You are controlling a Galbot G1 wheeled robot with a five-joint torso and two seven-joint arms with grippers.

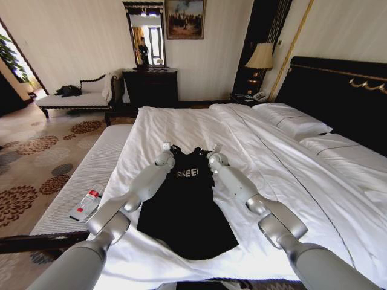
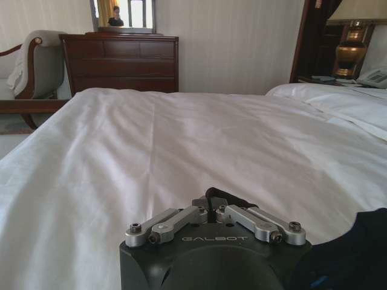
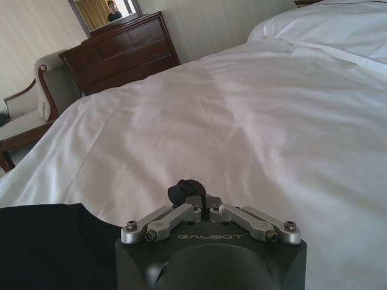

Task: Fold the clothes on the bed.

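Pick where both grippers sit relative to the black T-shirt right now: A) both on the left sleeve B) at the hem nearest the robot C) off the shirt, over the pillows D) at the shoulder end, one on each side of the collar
D: in the head view the left gripper and right gripper sit at the far shoulder end of the black T-shirt, flanking the collar above the FREE! lettering.
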